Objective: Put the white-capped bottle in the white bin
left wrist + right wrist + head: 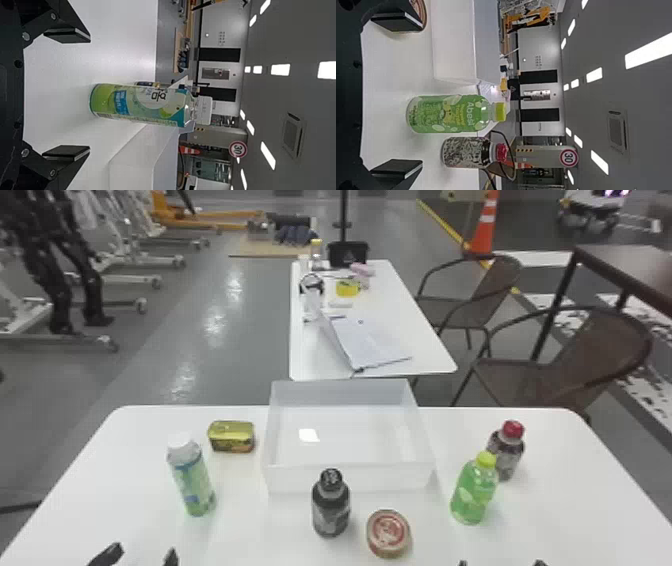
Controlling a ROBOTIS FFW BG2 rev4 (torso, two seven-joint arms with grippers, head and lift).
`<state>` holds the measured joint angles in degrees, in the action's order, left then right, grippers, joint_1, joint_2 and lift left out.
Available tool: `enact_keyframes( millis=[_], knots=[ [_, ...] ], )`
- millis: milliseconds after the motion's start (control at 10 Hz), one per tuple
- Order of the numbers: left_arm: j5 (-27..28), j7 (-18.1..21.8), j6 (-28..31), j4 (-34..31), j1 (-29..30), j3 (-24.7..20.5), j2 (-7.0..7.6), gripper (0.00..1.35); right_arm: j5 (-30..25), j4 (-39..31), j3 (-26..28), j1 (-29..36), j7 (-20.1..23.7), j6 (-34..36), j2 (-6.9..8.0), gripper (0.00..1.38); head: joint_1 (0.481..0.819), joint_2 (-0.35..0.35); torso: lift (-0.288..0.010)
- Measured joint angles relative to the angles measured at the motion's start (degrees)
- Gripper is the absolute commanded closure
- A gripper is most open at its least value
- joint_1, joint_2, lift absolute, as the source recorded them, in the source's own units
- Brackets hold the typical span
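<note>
Got the white-capped bottle [192, 482] upright on the bench [90, 490], left of the white bin [295, 478]. Got fingers spread pretty wide on both the left gripper [144, 549] and right gripper [501, 562] too.

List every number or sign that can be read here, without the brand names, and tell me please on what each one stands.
"30": on the round, red-rimmed sign in the background.
Fine print on the white-capped bottle: too small to read.
Print on the red-capped bottle: too small to read.
Print on the dark-capped bottle and on the round container: too blurred to read.
</note>
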<state>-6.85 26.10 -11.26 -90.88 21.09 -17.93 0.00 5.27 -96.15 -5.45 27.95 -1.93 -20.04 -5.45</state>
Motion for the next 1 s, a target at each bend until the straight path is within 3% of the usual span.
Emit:
enact_keyframes(
  millis=[600,1000],
  knots=[
    [0.1,0.0,1.6,0.3,-1.3,1.2,0.00,0.30,0.0,0.1,0.0,0.0,0.0,0.0,0.00,0.09,0.549,0.000,-0.100],
    [0.8,0.0,1.8,3.1,-5.8,2.1,0.00,0.30,0.1,0.2,0.0,-0.1,0.0,0.0,0.00,0.09,0.549,0.000,-0.100]
  ],
)
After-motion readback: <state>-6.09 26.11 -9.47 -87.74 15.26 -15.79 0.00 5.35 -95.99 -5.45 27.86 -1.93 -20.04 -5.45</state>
